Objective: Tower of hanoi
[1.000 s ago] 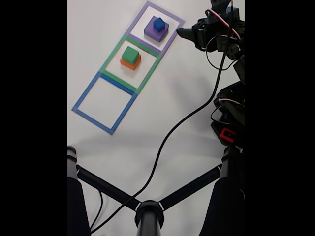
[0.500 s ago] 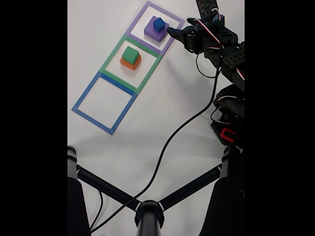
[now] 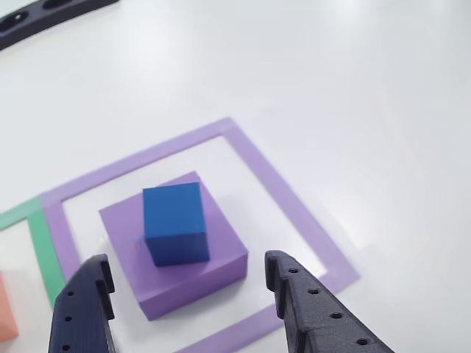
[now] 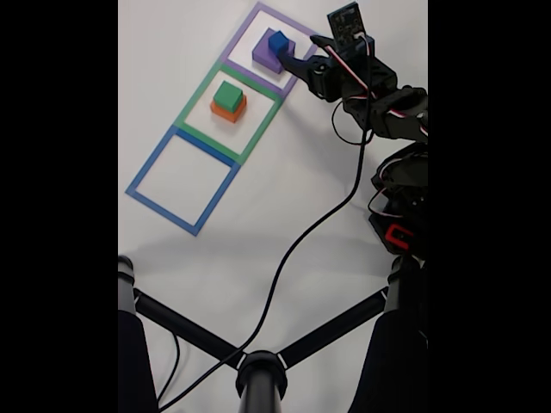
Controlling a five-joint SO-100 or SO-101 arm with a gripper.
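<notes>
A small blue cube point(image 3: 174, 223) point(image 4: 277, 41) sits on the flat purple block point(image 3: 221, 268) point(image 4: 263, 58) inside the purple tape square point(image 4: 258, 12). The green block point(image 4: 228, 93) rests on the salmon-orange block point(image 4: 225, 113) inside the green tape square point(image 4: 194, 107). My gripper point(image 3: 188, 259) point(image 4: 299, 57) is open at the purple block's right side in the fixed view. In the other view its two dark fingers point(image 3: 309, 309) stand apart, low in the picture, with the purple and blue stack just ahead between them. Nothing is held.
An unoccupied blue tape square point(image 4: 151, 168) lies below the green one. A black cable point(image 4: 293, 249) crosses the white table from the arm to a black stand point(image 4: 258, 370) at the bottom. The arm's base point(image 4: 400, 215) is at the right.
The gripper has swung left and down toward the purple tape square, ending beside the purple block. The blocks have not moved.
</notes>
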